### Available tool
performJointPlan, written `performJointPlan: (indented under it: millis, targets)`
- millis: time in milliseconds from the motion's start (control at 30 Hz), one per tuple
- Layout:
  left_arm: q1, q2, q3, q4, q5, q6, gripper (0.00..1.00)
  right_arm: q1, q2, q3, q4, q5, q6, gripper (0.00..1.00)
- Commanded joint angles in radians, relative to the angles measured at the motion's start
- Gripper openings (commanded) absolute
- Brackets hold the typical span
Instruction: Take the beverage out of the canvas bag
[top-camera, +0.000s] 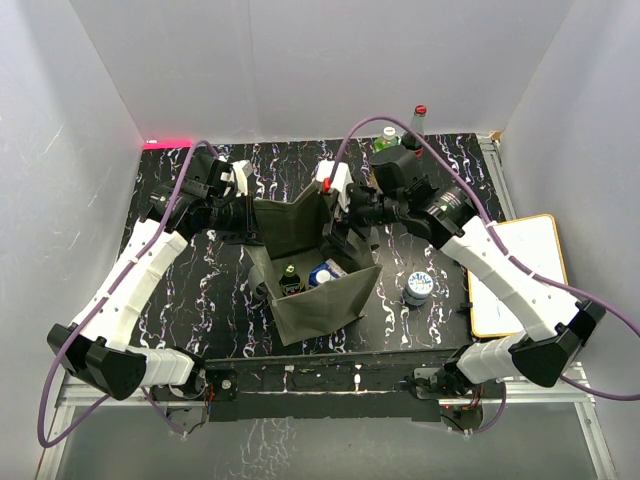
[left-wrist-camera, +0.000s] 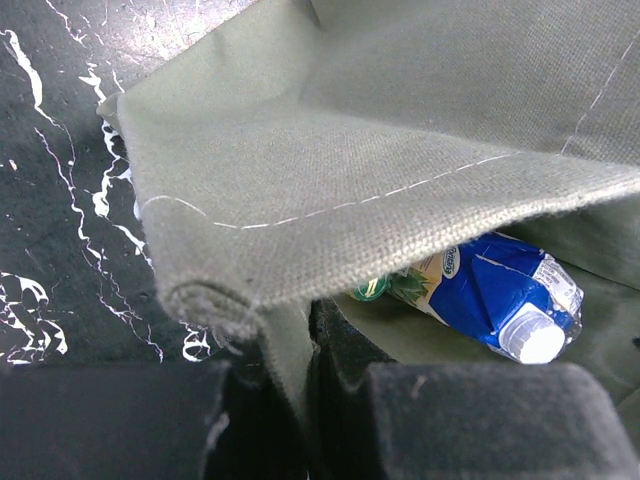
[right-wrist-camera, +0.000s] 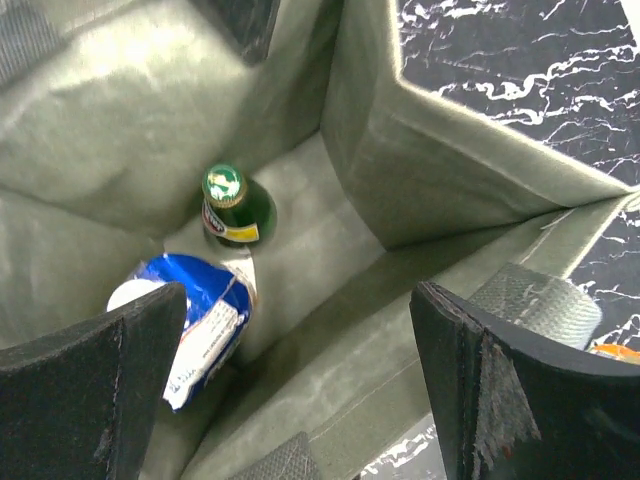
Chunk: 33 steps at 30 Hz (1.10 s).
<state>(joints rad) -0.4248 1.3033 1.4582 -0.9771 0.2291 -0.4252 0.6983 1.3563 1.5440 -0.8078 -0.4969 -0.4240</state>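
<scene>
Green-capped, the bottle (right-wrist-camera: 232, 205) stands upright on the floor of the canvas bag (top-camera: 325, 300), with a blue-labelled plastic bottle lying on its side just beside it. The left gripper (left-wrist-camera: 290, 390) is clenched on a side wall's rim, probably to keep the floppy mouth wide. The right gripper (right-wrist-camera: 295, 335) hangs over the opening with fingers spread, apparently lining up on a drink.

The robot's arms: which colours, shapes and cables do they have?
Both the left arm and right arm have white smooth link covers, black joints and a purple cable. The left tool and right tool have black padded fingers.
</scene>
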Motion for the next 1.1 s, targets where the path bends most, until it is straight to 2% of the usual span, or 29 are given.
performJointPlan:
  millis: [0, 67, 200, 367, 567, 833, 1067]
  targets:
    - [0.005, -0.016, 0.027, 0.078, -0.010, 0.024, 0.00, 0.050, -0.019, 0.055, -0.140, 0.037, -0.203, 0.98]
    - [0.004, -0.015, 0.025, 0.077, -0.010, 0.030, 0.00, 0.080, -0.057, 0.019, -0.150, 0.024, -0.255, 0.98]
    - [0.004, -0.009, 0.025, 0.074, -0.009, 0.040, 0.00, 0.105, -0.126, -0.051, -0.128, 0.025, -0.252, 0.98]
    - [0.004, -0.004, 0.028, 0.068, -0.007, 0.057, 0.00, 0.140, -0.121, -0.066, -0.188, 0.001, -0.261, 0.98]
    - [0.004, -0.004, 0.029, 0.068, -0.015, 0.072, 0.00, 0.220, -0.130, -0.133, -0.191, 0.060, -0.264, 0.98]
    - [0.004, -0.011, 0.018, 0.068, -0.019, 0.074, 0.00, 0.250, -0.172, -0.235, -0.069, 0.149, -0.244, 0.98]
    - [0.004, 0.000, 0.030, 0.066, -0.019, 0.084, 0.00, 0.251, -0.129, -0.252, -0.031, 0.195, -0.303, 0.98]
